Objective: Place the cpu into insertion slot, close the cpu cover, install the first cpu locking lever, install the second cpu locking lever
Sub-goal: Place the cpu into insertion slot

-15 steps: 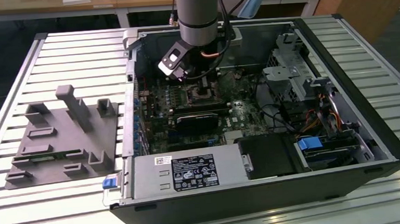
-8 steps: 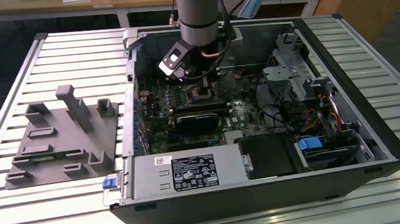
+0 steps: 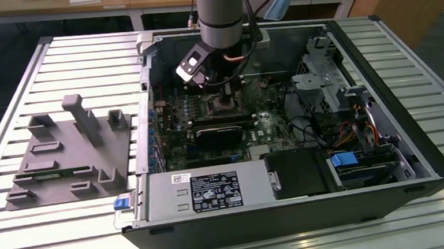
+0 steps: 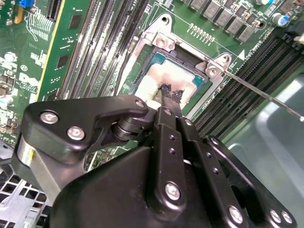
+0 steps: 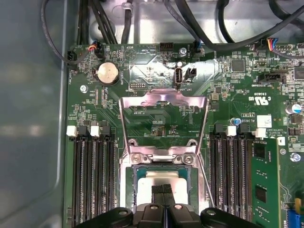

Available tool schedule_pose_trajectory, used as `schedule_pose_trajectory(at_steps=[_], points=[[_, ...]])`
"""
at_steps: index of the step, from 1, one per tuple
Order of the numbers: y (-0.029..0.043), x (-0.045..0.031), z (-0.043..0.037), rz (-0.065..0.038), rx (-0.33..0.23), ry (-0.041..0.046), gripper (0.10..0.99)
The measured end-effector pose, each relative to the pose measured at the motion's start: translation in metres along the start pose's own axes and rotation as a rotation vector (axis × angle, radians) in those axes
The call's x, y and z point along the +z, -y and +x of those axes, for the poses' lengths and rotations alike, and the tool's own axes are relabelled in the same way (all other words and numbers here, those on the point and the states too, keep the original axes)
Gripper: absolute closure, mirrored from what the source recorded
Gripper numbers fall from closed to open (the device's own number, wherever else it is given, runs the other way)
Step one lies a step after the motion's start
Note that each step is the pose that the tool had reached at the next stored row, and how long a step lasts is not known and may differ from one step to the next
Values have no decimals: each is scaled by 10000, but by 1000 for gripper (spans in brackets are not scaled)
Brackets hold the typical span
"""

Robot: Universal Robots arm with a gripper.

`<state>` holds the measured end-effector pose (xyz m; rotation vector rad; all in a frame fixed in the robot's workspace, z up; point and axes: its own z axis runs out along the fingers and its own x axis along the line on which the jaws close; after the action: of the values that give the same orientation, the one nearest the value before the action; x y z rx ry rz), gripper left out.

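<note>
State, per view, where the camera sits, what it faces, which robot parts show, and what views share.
Exterior view: off the arm, high, looking down into the open computer case; the arm and tool show.
Second wrist view: on the arm, looking obliquely along the tool at the cpu.
First wrist view: on the arm, facing the board squarely; the tool shows, the cpu cover stands open.
Shared: both wrist views show the shut tool over the cpu in its insertion slot.

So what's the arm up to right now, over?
Gripper shut, tips down on the cpu. It lies in the insertion slot. Hinged cpu cover tipped open, lever wire loose beside it.
</note>
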<state>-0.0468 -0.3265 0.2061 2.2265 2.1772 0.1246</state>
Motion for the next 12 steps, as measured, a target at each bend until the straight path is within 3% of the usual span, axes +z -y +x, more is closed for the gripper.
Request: schedule_pose_trajectory(at_steps=[12], points=[[-16,-215,8,-9,-1,1,980]])
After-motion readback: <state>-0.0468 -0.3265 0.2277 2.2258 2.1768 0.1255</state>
